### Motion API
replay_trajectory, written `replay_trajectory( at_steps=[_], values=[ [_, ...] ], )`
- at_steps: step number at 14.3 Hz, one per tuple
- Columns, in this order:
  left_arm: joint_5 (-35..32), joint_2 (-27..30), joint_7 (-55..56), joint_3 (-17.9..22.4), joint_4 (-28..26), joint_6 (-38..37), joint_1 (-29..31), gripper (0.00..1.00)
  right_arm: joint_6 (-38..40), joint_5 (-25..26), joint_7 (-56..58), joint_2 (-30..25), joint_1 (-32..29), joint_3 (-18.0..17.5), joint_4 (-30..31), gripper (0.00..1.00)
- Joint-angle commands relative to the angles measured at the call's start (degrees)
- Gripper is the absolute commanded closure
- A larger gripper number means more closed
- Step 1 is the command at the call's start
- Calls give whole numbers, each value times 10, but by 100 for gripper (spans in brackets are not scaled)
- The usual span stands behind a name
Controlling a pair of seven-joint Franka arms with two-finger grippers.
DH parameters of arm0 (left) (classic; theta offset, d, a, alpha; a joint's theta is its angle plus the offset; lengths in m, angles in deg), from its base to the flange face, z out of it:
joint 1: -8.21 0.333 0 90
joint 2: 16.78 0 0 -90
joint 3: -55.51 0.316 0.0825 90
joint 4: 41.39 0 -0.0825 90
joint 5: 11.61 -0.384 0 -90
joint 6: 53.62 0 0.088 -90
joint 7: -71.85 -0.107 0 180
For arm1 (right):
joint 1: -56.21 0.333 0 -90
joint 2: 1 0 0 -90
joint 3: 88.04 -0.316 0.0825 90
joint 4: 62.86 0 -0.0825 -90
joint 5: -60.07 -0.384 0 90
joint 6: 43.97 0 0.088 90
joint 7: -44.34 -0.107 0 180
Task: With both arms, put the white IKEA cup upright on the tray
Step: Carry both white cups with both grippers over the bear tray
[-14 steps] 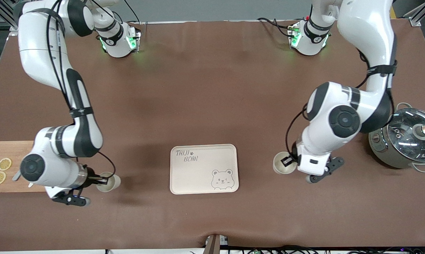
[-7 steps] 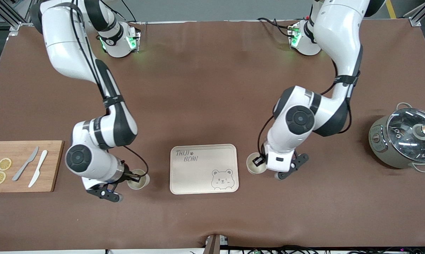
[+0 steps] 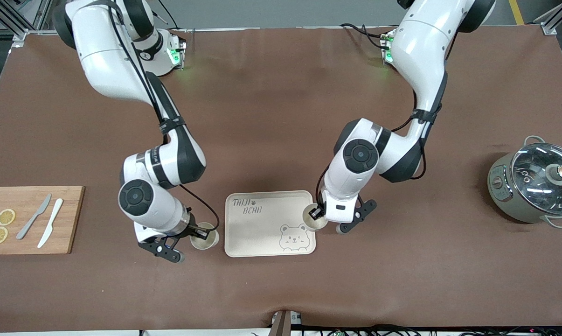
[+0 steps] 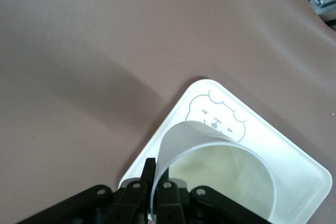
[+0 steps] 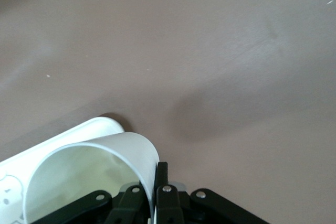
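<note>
The cream tray (image 3: pixel 262 233) with "TAIJI BEAR" lettering and a bear face lies near the table's front middle. My left gripper (image 3: pixel 316 213) is shut on the rim of an upright white cup (image 3: pixel 312 222), held over the tray's edge toward the left arm's end, beside the bear. The left wrist view shows this cup (image 4: pixel 220 177), gripper (image 4: pixel 156 182) and tray (image 4: pixel 294 156). My right gripper (image 3: pixel 200 230) is shut on the rim of a second upright white cup (image 3: pixel 206 240), over the table beside the tray's other end. The right wrist view shows that cup (image 5: pixel 94 177), gripper (image 5: pixel 156 182) and a tray corner (image 5: pixel 100 127).
A wooden cutting board (image 3: pixel 71 219) with two knives and lemon slices lies at the right arm's end. A metal pot (image 3: pixel 535 186) with a glass lid stands at the left arm's end.
Both arms have carried their cups inward toward the tray. The left gripper's cup has reached the tray's edge; the right gripper's cup is now close beside the tray.
</note>
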Motion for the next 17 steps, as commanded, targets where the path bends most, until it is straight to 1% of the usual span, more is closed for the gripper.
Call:
replay_trajectory(
  at_steps=[1, 10, 15, 17],
  values=[
    [14, -24, 9, 8, 17, 20, -16, 100, -30, -4, -36, 9, 21, 5, -2, 100],
    [13, -65, 11, 11, 15, 25, -48, 100, -72, -4, -94, 39, 72, 5, 10, 100],
    [14, -67, 11, 10, 12, 25, -52, 100, -97, -1, -96, 57, 81, 5, 11, 100],
    [14, -67, 11, 11, 12, 25, -49, 91, -108, -1, -96, 63, 82, 5, 11, 100]
  ],
)
